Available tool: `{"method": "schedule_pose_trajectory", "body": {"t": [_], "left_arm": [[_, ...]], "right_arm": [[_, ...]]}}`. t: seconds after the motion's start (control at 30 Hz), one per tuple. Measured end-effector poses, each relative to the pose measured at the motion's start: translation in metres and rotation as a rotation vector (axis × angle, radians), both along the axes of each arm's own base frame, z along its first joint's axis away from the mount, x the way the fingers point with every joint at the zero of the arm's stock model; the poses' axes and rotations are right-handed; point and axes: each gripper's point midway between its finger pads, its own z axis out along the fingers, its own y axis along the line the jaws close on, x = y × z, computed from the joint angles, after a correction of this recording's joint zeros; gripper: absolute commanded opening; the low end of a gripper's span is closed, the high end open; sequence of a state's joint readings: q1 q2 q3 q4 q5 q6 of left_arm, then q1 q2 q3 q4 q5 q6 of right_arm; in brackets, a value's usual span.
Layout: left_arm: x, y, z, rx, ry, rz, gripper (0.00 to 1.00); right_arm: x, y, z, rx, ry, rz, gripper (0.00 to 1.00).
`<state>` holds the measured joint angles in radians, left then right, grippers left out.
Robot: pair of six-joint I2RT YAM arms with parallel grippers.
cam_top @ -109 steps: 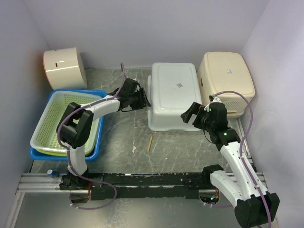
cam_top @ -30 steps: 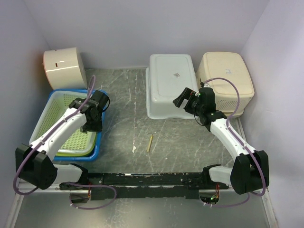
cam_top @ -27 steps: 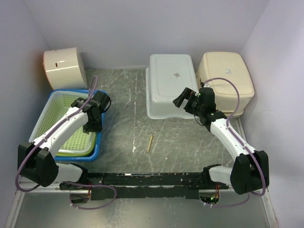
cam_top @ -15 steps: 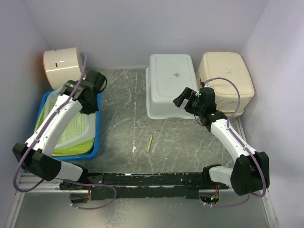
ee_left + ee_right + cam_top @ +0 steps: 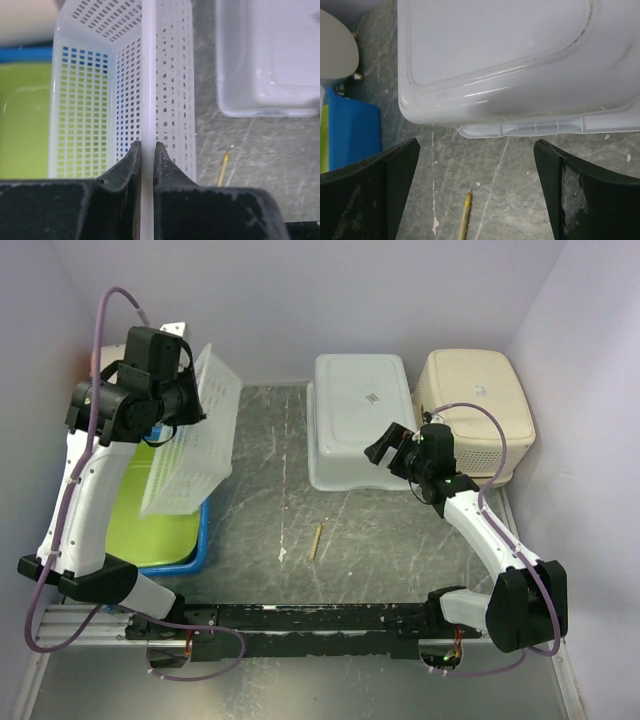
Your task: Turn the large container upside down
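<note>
The white lattice basket hangs tipped on edge in the upper left of the top view, above the blue tray and its green liner, with its long axis running up and down the frame. The left gripper is clenched on the basket's rim, which runs straight away between the fingers, so the flip looks like a wrist roll. The right gripper gapes, grasping nothing, beside the inverted white tub at centre. The tub's sticker is unreadable.
</note>
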<state>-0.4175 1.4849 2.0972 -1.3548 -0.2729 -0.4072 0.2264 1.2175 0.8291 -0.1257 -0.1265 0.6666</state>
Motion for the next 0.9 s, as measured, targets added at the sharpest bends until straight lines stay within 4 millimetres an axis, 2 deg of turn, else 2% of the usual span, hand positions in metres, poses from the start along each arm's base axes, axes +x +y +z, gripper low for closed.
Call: {"method": "schedule_pose_trajectory", "body": {"t": [0.1, 0.23, 0.33, 0.4, 0.47, 0.6, 0.7, 0.9], "left_arm": [[0.011, -0.018, 0.025, -0.084, -0.096, -0.063, 0.07], [0.032, -0.056, 0.053, -0.239, -0.22, -0.179, 0.07], [0.048, -0.081, 0.056, -0.332, -0.266, -0.237, 0.07], [0.059, -0.095, 0.047, -0.384, -0.273, -0.262, 0.07], [0.07, -0.106, 0.03, -0.434, -0.259, -0.278, 0.07], [0.09, -0.116, -0.015, -0.561, -0.196, -0.281, 0.07], [0.103, -0.109, -0.036, -0.651, -0.177, -0.255, 0.07], [0.122, -0.075, -0.078, -0.798, -0.148, -0.165, 0.07]], "right_arm": [[-0.001, 0.0, 0.003, 0.003, -0.009, -0.003, 1.0], [-0.002, -0.002, 0.008, 0.002, -0.02, -0.008, 1.0], [-0.005, -0.005, 0.013, -0.002, -0.031, -0.02, 1.0], [-0.007, -0.008, 0.018, -0.006, -0.043, -0.031, 1.0], [-0.009, -0.011, 0.022, -0.013, -0.051, -0.041, 1.0], [-0.013, -0.016, 0.024, -0.028, -0.052, -0.058, 1.0], [-0.015, -0.018, 0.023, -0.04, -0.046, -0.064, 1.0], [-0.019, -0.022, 0.022, -0.051, -0.038, -0.076, 1.0]]}}
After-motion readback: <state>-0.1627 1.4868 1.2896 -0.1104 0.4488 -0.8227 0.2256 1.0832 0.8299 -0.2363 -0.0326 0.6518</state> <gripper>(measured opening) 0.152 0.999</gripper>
